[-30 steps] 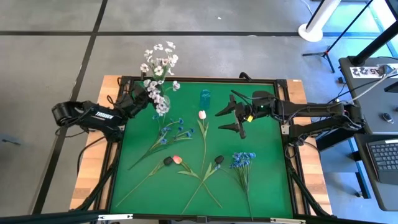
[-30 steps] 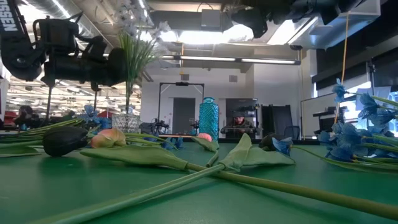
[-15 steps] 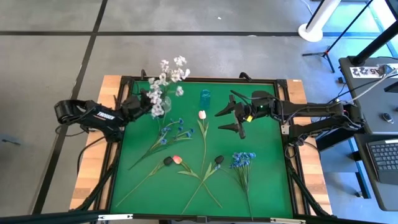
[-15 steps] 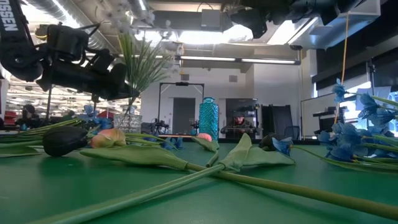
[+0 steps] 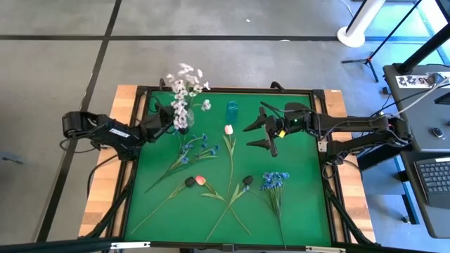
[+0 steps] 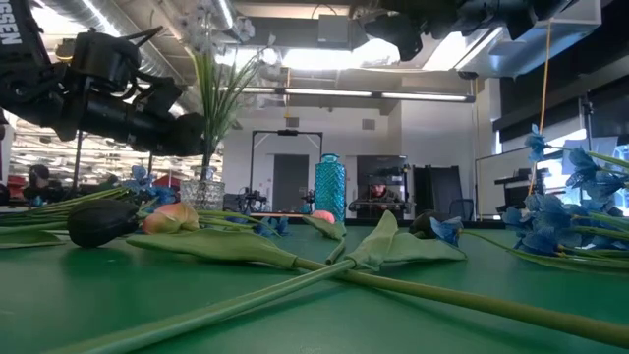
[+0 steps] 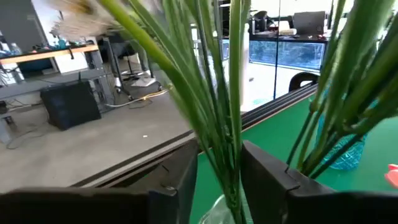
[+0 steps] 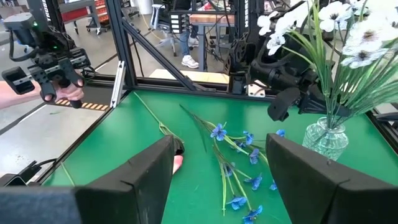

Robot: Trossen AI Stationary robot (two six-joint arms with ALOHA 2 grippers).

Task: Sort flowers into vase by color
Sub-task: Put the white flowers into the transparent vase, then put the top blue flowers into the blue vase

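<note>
The white spray [image 5: 185,83] is being left in the clear glass vase [image 5: 182,118] at the mat's far left, its stems standing near upright and its blossoms leaning outward over the far edge. The left gripper [image 5: 163,121] is being held beside the stems with its fingers [image 7: 180,174] parted around them, apparently not clamping. The right gripper [image 5: 261,133] is being held partly open and empty near the teal vase [image 5: 232,109]. Next, a backing clear of the stems is being called for, without tipping the vase.
</note>
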